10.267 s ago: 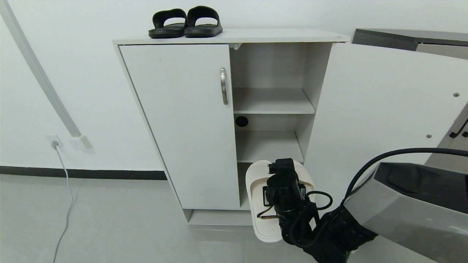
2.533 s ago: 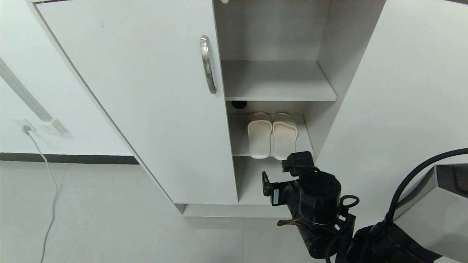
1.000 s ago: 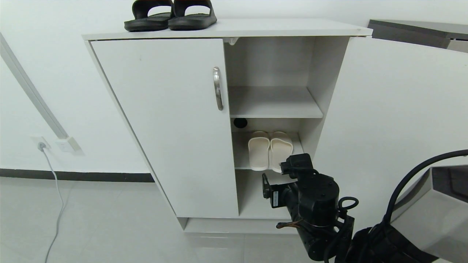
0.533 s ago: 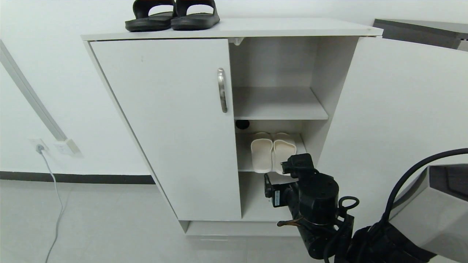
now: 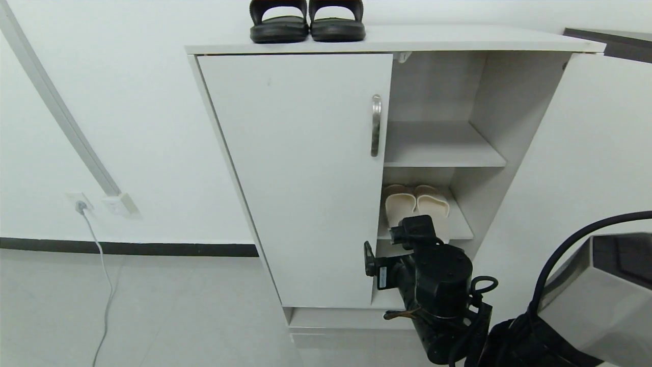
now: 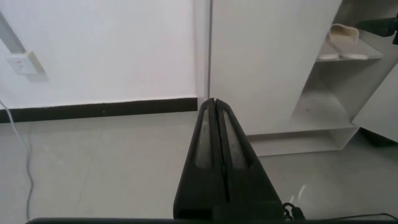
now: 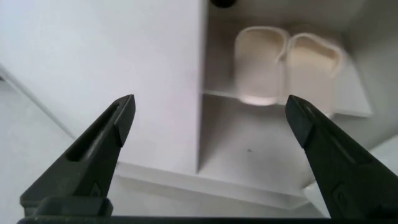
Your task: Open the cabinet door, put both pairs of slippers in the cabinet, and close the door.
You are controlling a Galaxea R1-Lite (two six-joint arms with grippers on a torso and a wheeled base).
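Observation:
A pair of black slippers (image 5: 307, 23) stands on top of the white cabinet (image 5: 458, 46). Its left door (image 5: 300, 173), with a metal handle (image 5: 376, 125), is closed, and the right door (image 5: 591, 163) stands wide open. A pair of white slippers (image 5: 417, 206) lies side by side on the middle shelf, toes inward; the same white slippers (image 7: 286, 62) face my right gripper (image 7: 211, 104), which is open, holds nothing and hangs just outside the opening, below shelf height. My right wrist (image 5: 433, 275) is low in front of the cabinet. My left gripper (image 6: 214, 106) is shut over the floor, left of the cabinet.
The upper shelf (image 5: 443, 148) and the bottom compartment (image 7: 261, 155) lie above and below the white pair. A wall socket with a hanging cable (image 5: 79, 206) and a slanted conduit (image 5: 61, 117) are on the left wall. Grey tiled floor (image 5: 153, 316) stretches to the left.
Ten seconds ago my right gripper held the white slippers before the cabinet; they now lie on the middle shelf, released. The head camera has moved, shifting the cabinet rightward in the picture.

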